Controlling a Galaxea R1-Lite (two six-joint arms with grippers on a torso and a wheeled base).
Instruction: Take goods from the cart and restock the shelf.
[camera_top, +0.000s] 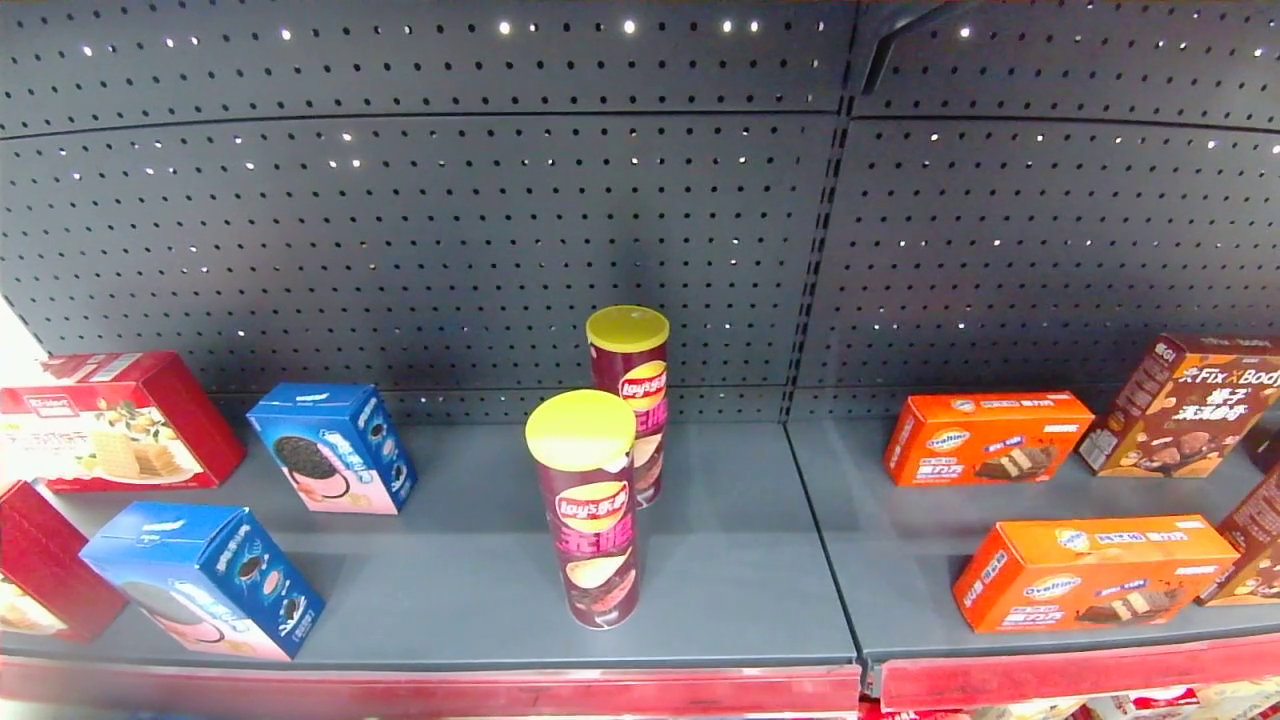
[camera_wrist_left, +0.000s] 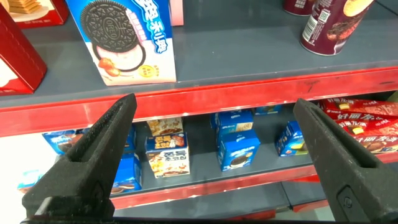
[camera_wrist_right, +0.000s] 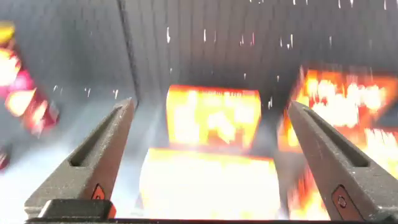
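Two claws, both spread wide and holding nothing, face a shelf that is only partly stocked. Take the front can of crisps, upright at mid-shelf, as the marker. Far to its left sits a red biscuit box. Nearer on that side are a rear blue cookie box and a front blue cookie box. The left claw hangs left of the front can and lower, out before the shelf's red lip, with a lower tier of small packs beyond it. Straight behind the front can stands a rear can; whether the two touch cannot be told. Right of the front can lie two orange boxes, then a brown box farther out. The right claw is also right of the front can, pointed at the orange boxes, which are blurred in its view.

With neither claw loaded, the step in hand looks like fetching the next item from the cart. That calls for turning off the shelf, pinching one item firmly, and setting it on the bare stretch beside the front can. The tall, narrow cans would likely tip if they were nudged.
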